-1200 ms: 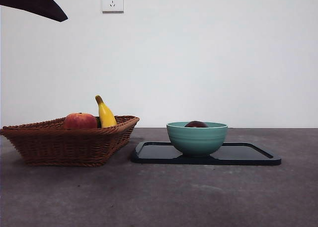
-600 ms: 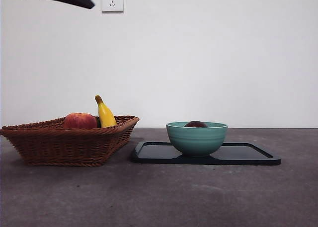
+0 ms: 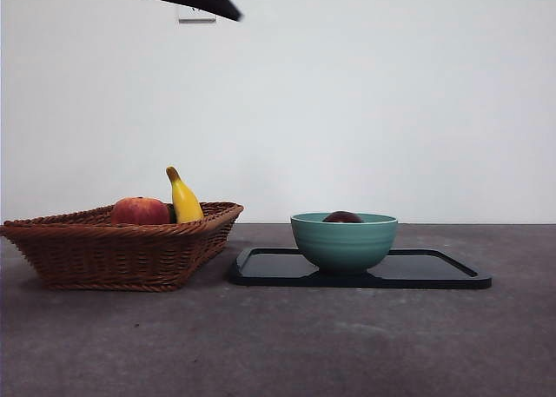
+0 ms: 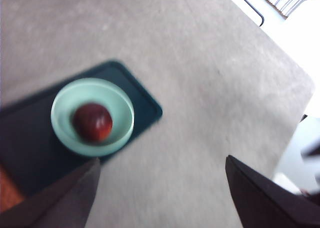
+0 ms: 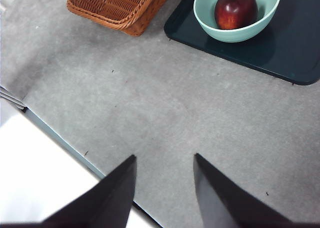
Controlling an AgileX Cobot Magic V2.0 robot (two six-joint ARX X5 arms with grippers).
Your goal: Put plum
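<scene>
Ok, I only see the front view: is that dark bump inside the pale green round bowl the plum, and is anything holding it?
Observer: Yes. The right wrist view shows the dark maroon round plum lying alone in the pale green bowl, with nothing gripping it.
Operator: And the grippers, open or shut?
Observer: Both are open and empty. The left gripper is high above the grey table, and the right gripper is near the table's edge, away from the black tray.
</scene>
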